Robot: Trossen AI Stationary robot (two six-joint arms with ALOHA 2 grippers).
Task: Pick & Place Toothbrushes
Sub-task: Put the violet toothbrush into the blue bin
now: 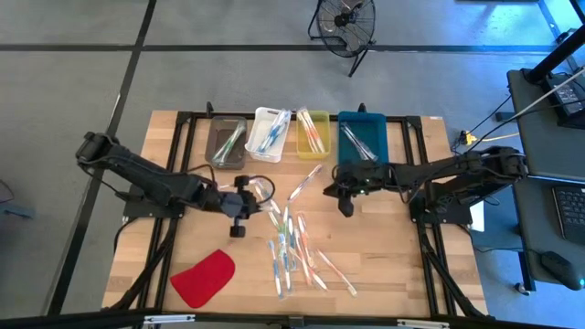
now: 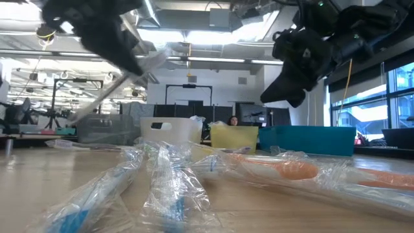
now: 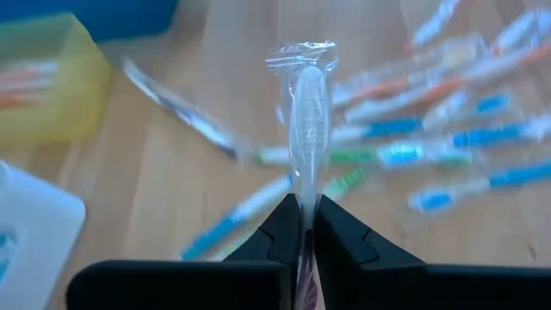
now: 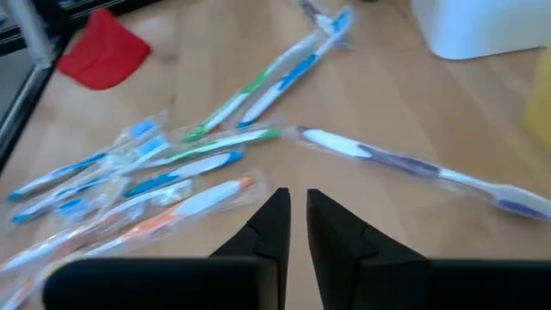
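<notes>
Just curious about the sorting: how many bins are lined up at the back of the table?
4, in a row: grey bin, white bin, yellow bin, blue bin.

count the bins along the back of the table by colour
grey bin: 1
white bin: 1
yellow bin: 1
blue bin: 1
total: 4

Four bins [image 1: 283, 133] in a row beyond both grippers; loose toothbrushes [image 1: 292, 251] between and nearer than left gripper [image 1: 259, 190] and right gripper [image 1: 345, 203]; flat piece [image 1: 203, 278] probably nearest, left-gripper side.
</notes>
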